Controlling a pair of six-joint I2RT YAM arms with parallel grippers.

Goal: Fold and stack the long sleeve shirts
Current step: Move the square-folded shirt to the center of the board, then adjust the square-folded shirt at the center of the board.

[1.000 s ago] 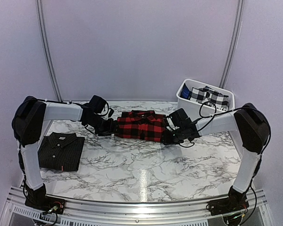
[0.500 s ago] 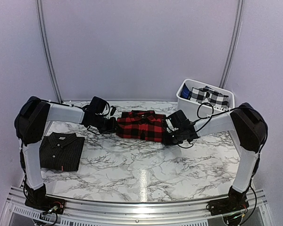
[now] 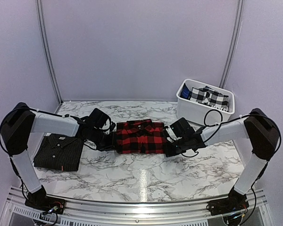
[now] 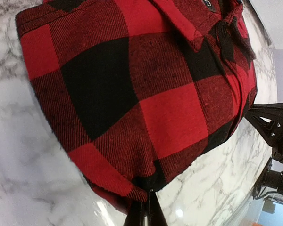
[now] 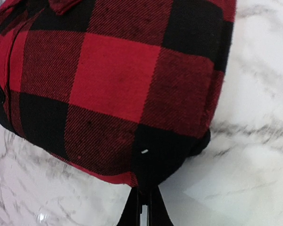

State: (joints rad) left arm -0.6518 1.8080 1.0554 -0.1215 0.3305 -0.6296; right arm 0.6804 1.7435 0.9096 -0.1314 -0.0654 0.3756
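The red-and-black flannel shirt (image 3: 140,136) lies folded into a compact rectangle at the middle of the marble table (image 3: 141,176), its collar and button placket facing up and its long axis running from 9 to 3 o'clock in the overhead view. The left gripper (image 3: 111,140) meets it at the 9 o'clock end. In the left wrist view its two dark fingers are pressed together with no gap, pinching the lower corner of the folded edge. The right gripper (image 3: 169,147) sits at the opposite end, at about 4 o'clock of the shirt, and the right wrist view shows the same thing: jaws closed tight on the rounded black corner of the fold. Both arms stretch low across the table toward the shirt, one from each side. The black pinstriped shirt (image 3: 56,151) rests folded flat at about 8 o'clock of the flannel one, well apart from it, collar toward the far side and a small red tag near its front edge. At about 2 o'clock, near the table's far right corner, stands a white bin (image 3: 183,104) holding black-and-white checked cloth (image 3: 209,97) – what kind of garment it is cannot be told.
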